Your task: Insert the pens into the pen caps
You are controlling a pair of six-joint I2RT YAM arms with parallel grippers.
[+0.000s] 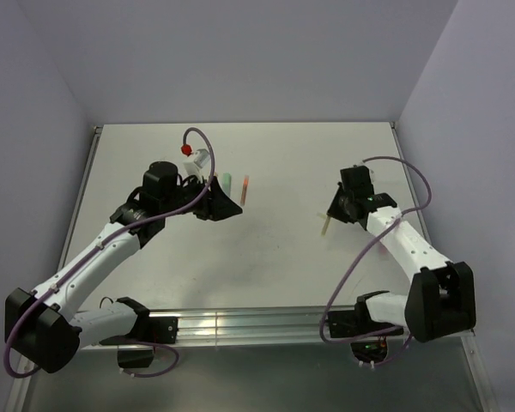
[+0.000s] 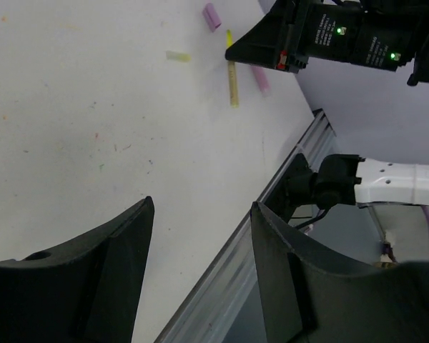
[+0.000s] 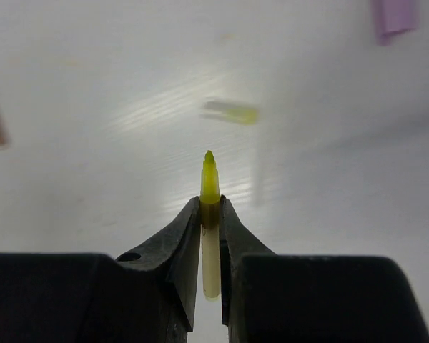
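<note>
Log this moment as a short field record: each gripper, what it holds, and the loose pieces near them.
left gripper: jaws open, holding nothing
right gripper: jaws shut on the yellow pen, tip sticking out ahead
yellow cap: loose on the table, ahead of the held pen's tip, not touching it
purple cap: loose, farther off
mint-teal pen: lying by the left gripper
orange-red pen: lying just beside the mint-teal pen
capping: yellow pen not yet in a cap

Lab robot cell: white table (image 1: 283, 257), plain walls (image 1: 240, 60).
</note>
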